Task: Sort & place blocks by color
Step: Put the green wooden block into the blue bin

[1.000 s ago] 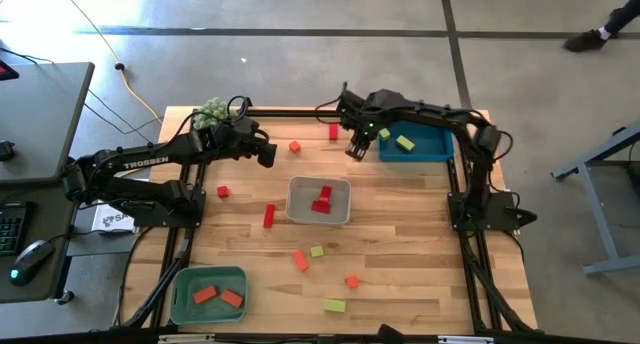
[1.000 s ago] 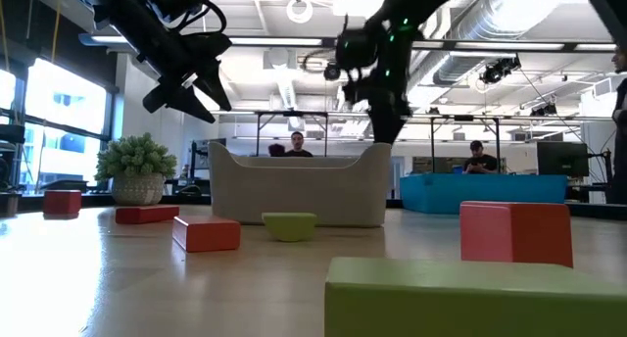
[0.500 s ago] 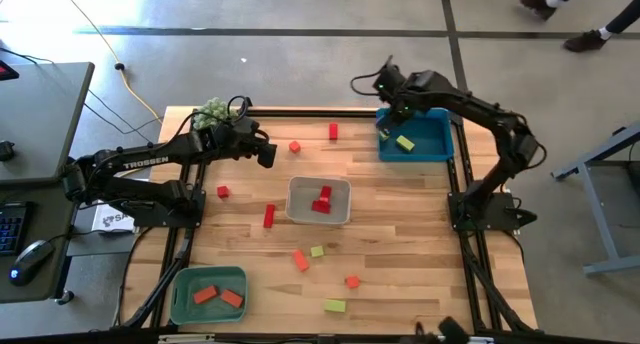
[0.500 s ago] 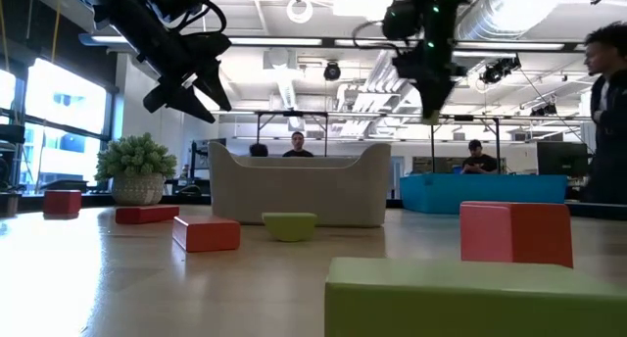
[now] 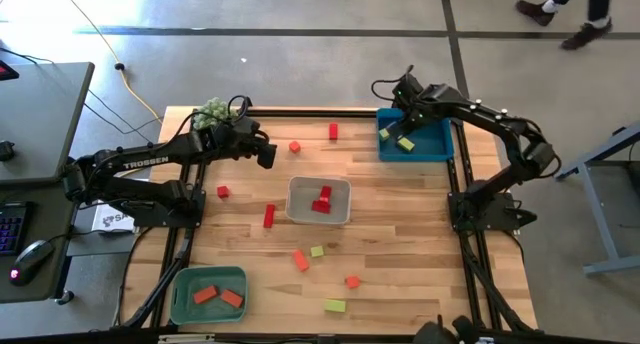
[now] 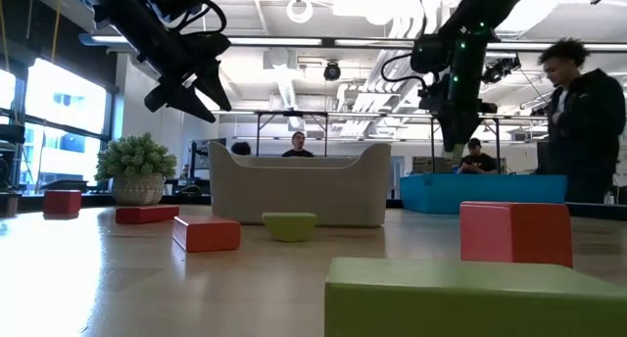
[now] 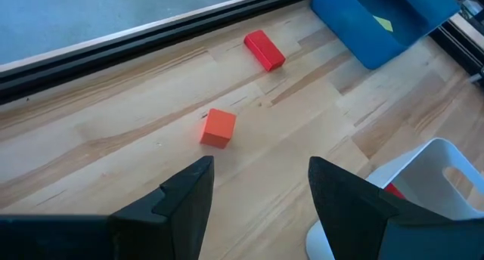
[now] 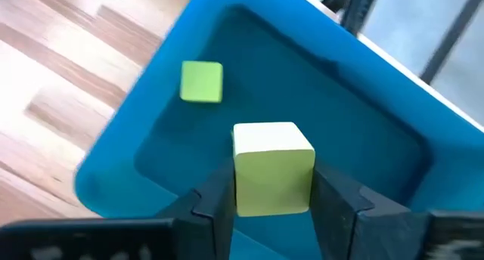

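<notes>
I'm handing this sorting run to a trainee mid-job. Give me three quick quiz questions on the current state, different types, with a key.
1. True or false: the right gripper holds a yellow-green block over the blue tray.
2. Which trays hold red blocks? A) white tray B) green tray C) blue tray
3. Fill in: the left gripper hovers with its fingers ____ above the table, near an orange-red cube.

Key: 1 true; 2 A and B; 3 open.
</notes>
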Controlling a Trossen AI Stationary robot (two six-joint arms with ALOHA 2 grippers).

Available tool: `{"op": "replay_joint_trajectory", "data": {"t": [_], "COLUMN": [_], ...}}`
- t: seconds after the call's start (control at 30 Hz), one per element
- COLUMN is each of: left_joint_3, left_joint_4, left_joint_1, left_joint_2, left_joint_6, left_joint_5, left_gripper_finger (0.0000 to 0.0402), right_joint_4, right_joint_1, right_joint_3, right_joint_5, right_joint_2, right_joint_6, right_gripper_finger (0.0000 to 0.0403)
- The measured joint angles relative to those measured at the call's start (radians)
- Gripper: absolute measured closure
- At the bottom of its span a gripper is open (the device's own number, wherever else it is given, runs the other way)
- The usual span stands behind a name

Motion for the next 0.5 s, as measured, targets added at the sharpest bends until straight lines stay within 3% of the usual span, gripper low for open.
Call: {"op": "replay_joint_trajectory", "data": {"t": [0.5], "left_joint_3": [0.000], "left_joint_4": [-0.052], "left_joint_1": [0.000], "left_joint_2": [0.000], "left_joint_6": [-0.028], "left_joint_5": [0.019], "left_gripper_finger": [0.0177], "right_joint_4": [0.045], "right_joint_1": [-0.009], "right_joint_3": [-0.026], "right_joint_5": [-0.021], "right_joint_2": [0.000], "right_joint_6": [-0.022], "right_gripper_finger": [0.0255]}}
